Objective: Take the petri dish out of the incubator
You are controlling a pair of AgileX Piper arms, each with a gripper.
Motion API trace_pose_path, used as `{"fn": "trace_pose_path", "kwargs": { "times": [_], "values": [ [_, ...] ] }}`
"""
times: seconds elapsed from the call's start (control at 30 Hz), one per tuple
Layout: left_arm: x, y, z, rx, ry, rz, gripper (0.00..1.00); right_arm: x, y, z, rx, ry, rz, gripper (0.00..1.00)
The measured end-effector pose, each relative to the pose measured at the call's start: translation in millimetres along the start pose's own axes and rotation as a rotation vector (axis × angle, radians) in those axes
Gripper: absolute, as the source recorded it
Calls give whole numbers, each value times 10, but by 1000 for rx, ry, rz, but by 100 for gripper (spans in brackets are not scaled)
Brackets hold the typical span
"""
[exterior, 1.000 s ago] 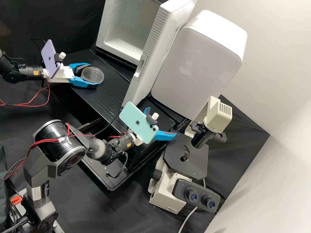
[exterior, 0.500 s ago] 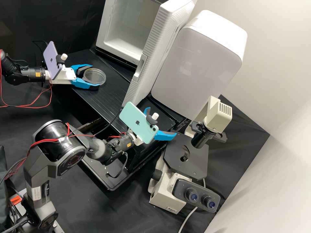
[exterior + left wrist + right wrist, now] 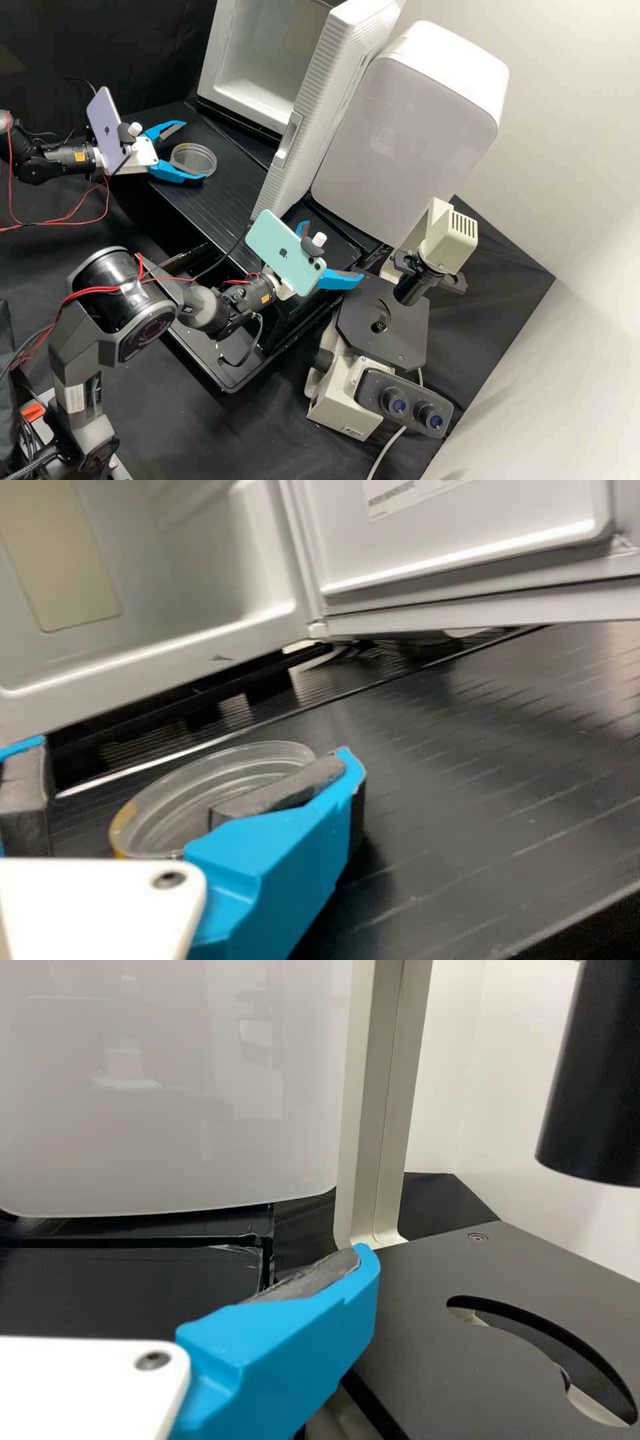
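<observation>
Evidently the left gripper point(image 3: 191, 151) has let go. Its two blue fingers point(image 3: 285, 855), closed about the dish a second ago, now stand spread wide, one to each side of the clear, round, shallow plastic petri dish point(image 3: 185, 800). The dish itself has come down. A second ago it was carried between the fingers; now it lies flat on the black ribbed platform point(image 3: 227, 200), just in front of the open white incubator point(image 3: 257, 60) and wholly outside its chamber. From the left wrist view, whether the nearer finger's grey pad touches the rim cannot be settled; it is at least just beside it.

Judgement: the dish is out and set down, so the task's main step looks done. What remains is to draw the gripper clear without nudging the dish.

Pose, left arm: it enters from the left edge of the high view with its forearm roughly level. The wrist carries a lilac phone point(image 3: 107, 130), and the gripper points toward the incubator, tipped slightly higher than half a second ago.

Pose, right arm: unchanged over the three high views. The right gripper point(image 3: 335, 252) is held level beside the black stage point(image 3: 480, 1330) of the grey-white microscope point(image 3: 360, 393), well apart from the dish. It holds nothing, and its fingers look parted.
</observation>
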Motion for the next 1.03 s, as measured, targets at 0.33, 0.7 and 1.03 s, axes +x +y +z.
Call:
{"fn": "trace_pose_path", "kwargs": {
  "times": [0.33,0.7,1.03],
  "values": [
    [-162,-66,16,-83,-49,37,100,0,0,0,0,0,0,100],
    [-403,-18,100,-161,-111,42,100,0,0,0,0,0,0,100],
    [-462,5,72,-244,-114,45,100,0,0,0,0,0,0,100]
  ]
}}
